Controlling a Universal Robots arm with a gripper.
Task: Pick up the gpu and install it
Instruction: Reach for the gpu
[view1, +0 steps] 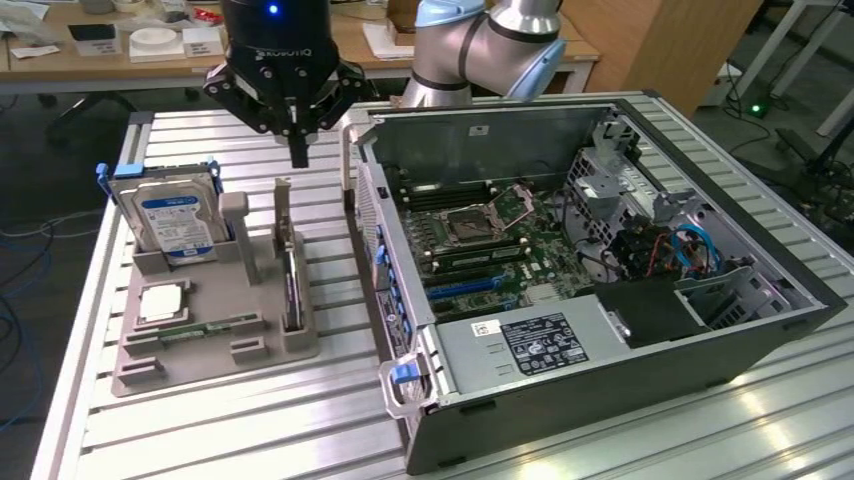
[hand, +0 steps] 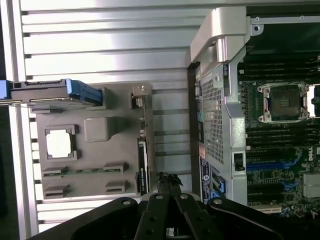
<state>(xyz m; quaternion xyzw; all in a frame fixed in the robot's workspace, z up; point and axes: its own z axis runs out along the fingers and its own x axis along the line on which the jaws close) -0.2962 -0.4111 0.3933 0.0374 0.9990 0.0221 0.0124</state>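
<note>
On the near part of the slatted bench (view1: 240, 430), toward the exterior view's left, you are looking at a grey tray (view1: 200, 365) (hand: 125, 145) that is carrying the loose parts. At its near end a narrow green memory stick (view1: 207, 328) (hand: 82, 170) is standing on its long edge, and just beyond it a square processor (view1: 160, 302) (hand: 59, 142) is sitting in its pocket.

Along the tray's edge toward the exterior view's right, the gpu (view1: 291, 285) (hand: 142, 160) is standing on its long edge in a slot, with its pale metal bracket rising at the far end. It is not yet installed.

Farther back on the tray a silver hard drive (view1: 171, 215) (hand: 55, 92) with a blue label is standing upright.

Toward the exterior view's right, the open computer case (view1: 601, 400) (hand: 220, 30) is lying on its side just beside the tray, showing its motherboard (view1: 494, 240) and, at the near end, its power supply (view1: 534, 340).

Above the tray's far end, your claw (view1: 299, 155) (hand: 169, 181) is hanging in the air near the gpu's side of the tray. It is clenched with its tips pressed together, gripping nothing and touching nothing.

Beyond it the silver arm (view1: 467, 50) is bending over the bench, and a wooden desk (view1: 80, 65) is standing in the background.
</note>
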